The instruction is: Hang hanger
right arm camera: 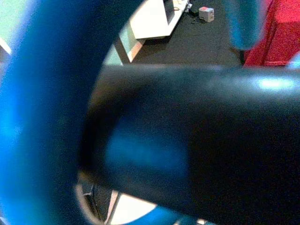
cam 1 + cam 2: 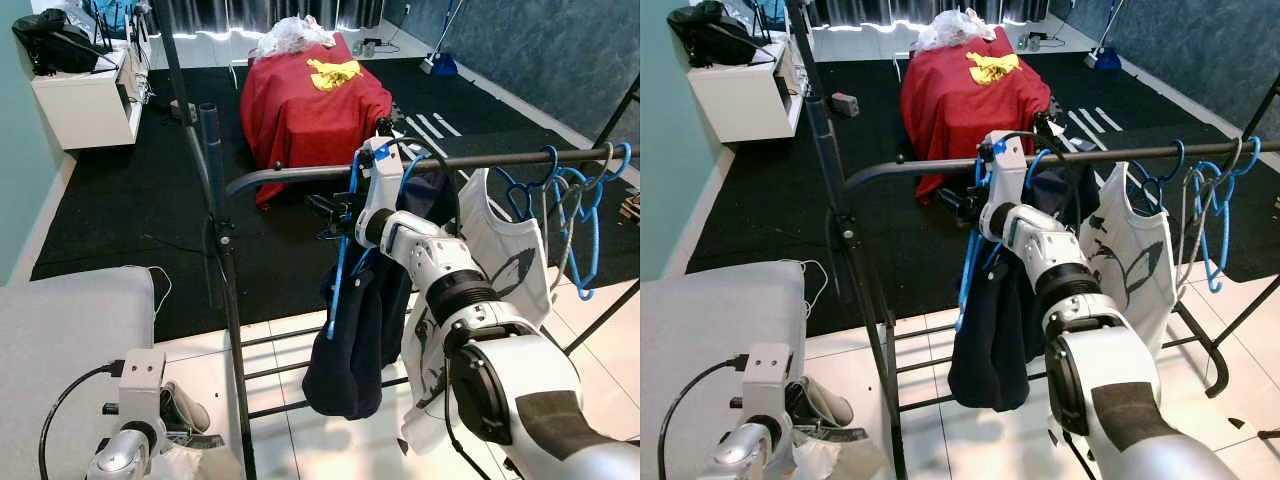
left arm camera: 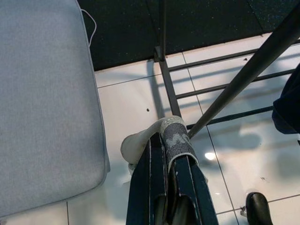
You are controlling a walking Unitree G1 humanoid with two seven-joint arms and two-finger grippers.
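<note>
— Hanger (image 2: 341, 262): blue, bare, in front of a dark garment (image 2: 352, 340), up against the black rail (image 2: 300, 173) of the clothes rack, hook right at the bar. Seen huge and blurred in the right wrist view, blue curve (image 1: 42, 117) wrapped around the dark bar (image 1: 197, 136).

— And on the left?

— Grey cushion (image 2: 60, 330) at the near left, beside the left gripper (image 3: 166, 164), held low over the white tiles (image 3: 126, 103). Fingers together, clamped on a pale grey sock (image 3: 161, 138).

— Moving right?

— Upright post (image 2: 215, 200) of the rack, then the rail running across. Right gripper (image 2: 335, 208) raised to the rail at the hanger; whether its fingers are open or closed cannot be told.

— In the way?

— Just right of the dark garment, a white printed top (image 2: 510, 255) hanging from the same rail, touching the right arm. Further along, a bunch of bare blue hangers (image 2: 580, 215) crowding the right end of the rail.

— Anything holding things?

— White shelf unit (image 2: 85, 100) at the far left wall with a black bag (image 2: 50, 40) on top.

— Room?

— White tiles near, black carpet (image 2: 130, 200) beyond. Red-covered table (image 2: 305, 105) in the middle distance, with a yellow cloth (image 2: 334, 72) and a white bundle (image 2: 290, 35) on it. Dark blue wall (image 2: 540, 50) on the right.
</note>
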